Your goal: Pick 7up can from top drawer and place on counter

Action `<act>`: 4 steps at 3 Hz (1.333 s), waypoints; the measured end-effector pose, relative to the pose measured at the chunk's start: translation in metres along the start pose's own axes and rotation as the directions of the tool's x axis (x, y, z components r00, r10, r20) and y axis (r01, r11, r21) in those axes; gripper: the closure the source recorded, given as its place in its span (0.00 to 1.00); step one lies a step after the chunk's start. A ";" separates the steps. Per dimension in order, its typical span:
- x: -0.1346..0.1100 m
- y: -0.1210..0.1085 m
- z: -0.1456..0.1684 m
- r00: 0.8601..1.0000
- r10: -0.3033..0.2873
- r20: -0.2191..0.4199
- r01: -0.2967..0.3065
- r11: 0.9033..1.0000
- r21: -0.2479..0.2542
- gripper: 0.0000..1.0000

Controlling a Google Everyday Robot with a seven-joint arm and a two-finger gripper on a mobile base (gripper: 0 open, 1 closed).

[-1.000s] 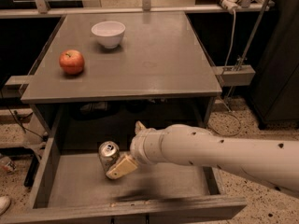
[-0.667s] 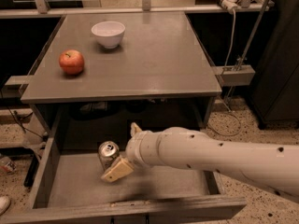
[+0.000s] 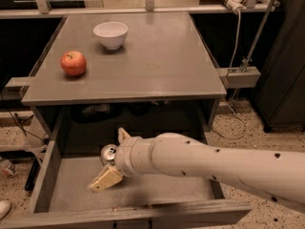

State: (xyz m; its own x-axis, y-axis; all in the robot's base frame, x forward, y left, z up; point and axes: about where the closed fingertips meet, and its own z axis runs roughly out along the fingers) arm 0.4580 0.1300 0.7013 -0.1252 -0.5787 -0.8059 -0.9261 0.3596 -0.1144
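7up can (image 3: 108,151) sits between gripper (image 3: 108,159) fingers (image 3: 106,178) held apart, arm stretched into top drawer (image 3: 143,216).

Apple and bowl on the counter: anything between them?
No, bare counter between apple and bowl, camera view. The gripper is down in the drawer at the can.

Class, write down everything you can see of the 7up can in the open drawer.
The 7up can is small and silvery, apparently metal. Only its top with the pull tab shows plainly; the arm hides the rest. It seems to stand upright on the floor of the pulled-out top drawer, toward the back, left of middle. The gripper is open around it, one cream finger behind and one in front. Whether either finger touches it cannot be told.
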 end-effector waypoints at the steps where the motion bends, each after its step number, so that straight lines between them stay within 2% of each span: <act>1: 0.011 -0.007 0.000 0.999 -0.018 -0.029 0.018 1.000 0.018 0.00; 2: 0.021 -0.016 0.010 0.998 -0.039 -0.047 0.040 0.999 0.032 0.00; 3: 0.029 -0.016 0.021 0.998 -0.029 -0.048 0.030 0.999 0.026 0.00; 4: 0.029 -0.016 0.021 0.998 -0.029 -0.048 0.030 0.999 0.026 0.19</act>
State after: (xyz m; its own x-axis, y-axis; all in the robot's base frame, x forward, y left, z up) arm 0.4764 0.1227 0.6674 -0.1155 -0.6234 -0.7733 -0.9197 0.3612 -0.1537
